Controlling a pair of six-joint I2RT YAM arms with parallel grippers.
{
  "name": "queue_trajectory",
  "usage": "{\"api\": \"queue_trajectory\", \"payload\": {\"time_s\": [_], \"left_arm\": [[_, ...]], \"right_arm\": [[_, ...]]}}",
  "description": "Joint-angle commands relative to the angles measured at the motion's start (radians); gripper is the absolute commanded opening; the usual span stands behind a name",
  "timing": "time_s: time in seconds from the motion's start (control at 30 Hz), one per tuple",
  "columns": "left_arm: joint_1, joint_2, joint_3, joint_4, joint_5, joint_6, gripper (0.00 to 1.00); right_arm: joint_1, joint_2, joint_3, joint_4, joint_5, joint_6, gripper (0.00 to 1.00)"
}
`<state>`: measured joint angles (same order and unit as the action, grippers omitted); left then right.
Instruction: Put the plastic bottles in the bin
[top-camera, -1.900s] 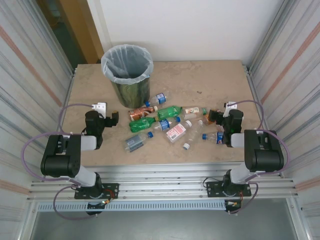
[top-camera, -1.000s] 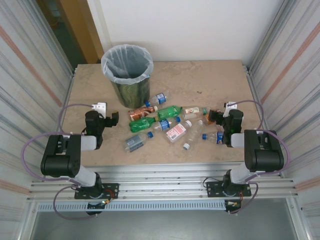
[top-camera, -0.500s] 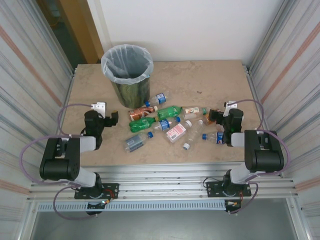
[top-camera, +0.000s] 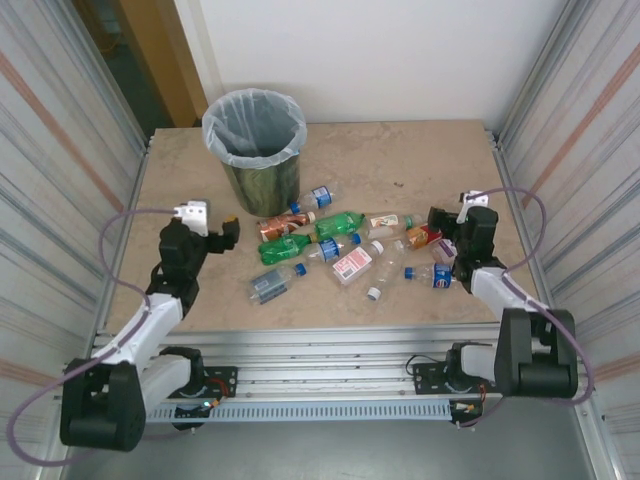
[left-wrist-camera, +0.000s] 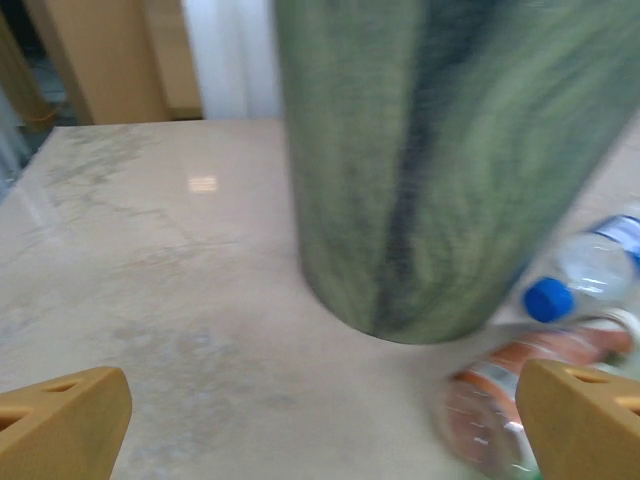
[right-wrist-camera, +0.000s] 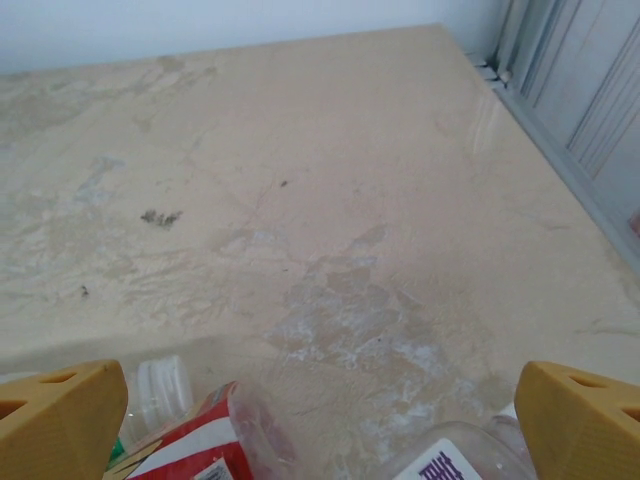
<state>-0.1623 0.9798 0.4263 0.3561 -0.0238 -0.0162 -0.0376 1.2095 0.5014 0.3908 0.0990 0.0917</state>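
Several plastic bottles lie scattered mid-table: green ones (top-camera: 340, 223), a brown-orange one (top-camera: 275, 228), a clear red-labelled one (top-camera: 352, 262). The bin (top-camera: 254, 140), dark with a pale liner, stands behind them. My left gripper (top-camera: 227, 234) is open beside the left end of the scatter; in the left wrist view this gripper (left-wrist-camera: 320, 435) faces the bin's wall (left-wrist-camera: 440, 170), a blue-capped bottle (left-wrist-camera: 590, 275) and the brown-orange bottle (left-wrist-camera: 520, 400). My right gripper (top-camera: 438, 224) is open at the right end of the scatter; this gripper (right-wrist-camera: 320, 430) hangs over a red-labelled bottle (right-wrist-camera: 190, 445) and a clear bottle (right-wrist-camera: 450, 460).
Corrugated metal walls close in both sides of the table (top-camera: 400, 160). Bare tabletop lies behind the bottles to the right of the bin and along the left edge. A metal rail (right-wrist-camera: 560, 130) runs along the table's right edge.
Both arms have unfolded from their tucked pose and raised their grippers. The right gripper has moved slightly farther from the base. No bottle has moved.
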Motion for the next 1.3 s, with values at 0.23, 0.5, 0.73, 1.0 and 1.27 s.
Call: {"api": "queue_trajectory", "payload": {"time_s": [0.23, 0.5, 0.73, 1.0, 1.27], "left_arm": [[-0.416, -0.059, 0.190, -0.571, -0.227, -0.106, 0.99], [-0.502, 0.013, 0.355, -0.988, -0.125, -0.246, 0.99], [-0.559, 0.193, 0.481, -1.162, -0.128, -0.252, 0.99], [-0.603, 0.381, 0.547, -1.226, -0.209, -0.240, 0.99], [-0.607, 0.495, 0.567, -1.208, -0.270, -0.205, 0.99]], "right_arm": [[0.019, -0.300, 0.038, -0.354, 0.103, 0.161, 0.98], [0.021, -0.366, 0.107, -0.622, 0.121, 0.276, 0.98], [0.025, -0.389, 0.134, -0.682, 0.122, 0.276, 0.98], [0.025, -0.428, 0.105, -0.684, 0.129, 0.282, 0.98], [0.026, -0.439, 0.100, -0.685, 0.140, 0.279, 0.98]]}}
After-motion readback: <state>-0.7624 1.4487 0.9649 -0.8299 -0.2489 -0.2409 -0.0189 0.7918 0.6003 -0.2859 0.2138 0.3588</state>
